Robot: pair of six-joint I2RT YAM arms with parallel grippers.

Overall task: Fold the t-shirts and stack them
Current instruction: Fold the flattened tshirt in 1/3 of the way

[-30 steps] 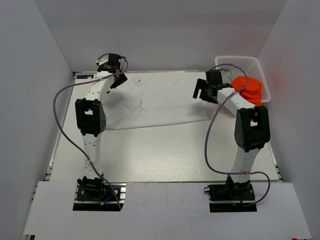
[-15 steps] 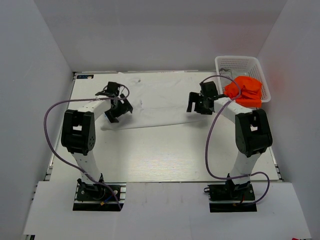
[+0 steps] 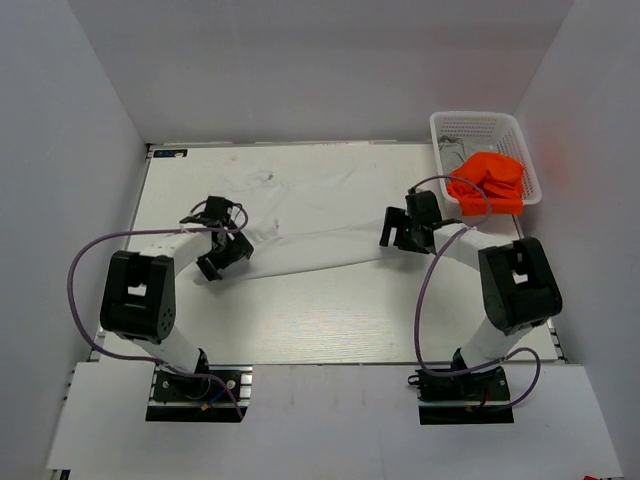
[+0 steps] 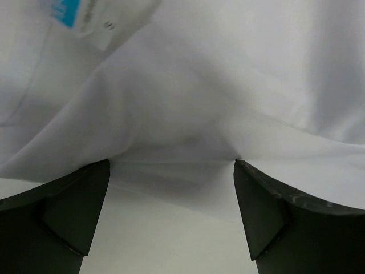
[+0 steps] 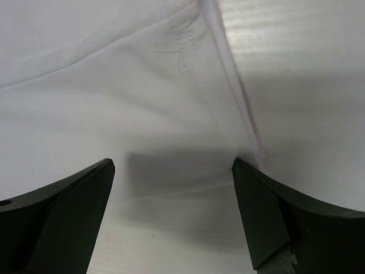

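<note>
The white t-shirt (image 3: 310, 215) lies spread flat across the far half of the table. My left gripper (image 3: 222, 250) is open at the shirt's near left edge. In the left wrist view the gripper (image 4: 171, 165) has the cloth (image 4: 217, 85) running between its tips, and a blue-and-white label shows at the top left. My right gripper (image 3: 400, 228) is open at the near right edge. In the right wrist view the gripper (image 5: 173, 162) has the shirt (image 5: 114, 85) and its stitched side hem between its tips. The orange t-shirt (image 3: 490, 178) lies bunched in the basket. What looks like grey cloth (image 3: 448, 148) shows beside it.
The white lattice basket (image 3: 475, 122) stands at the far right corner. White walls close in the table on three sides. Bare tabletop (image 3: 300, 320) lies between the shirt and the arm bases. Purple cables loop beside both arms.
Both grippers have drawn back from the shirt's far part to its near edge. The shirt's near edge now lies closer to the arm bases.
</note>
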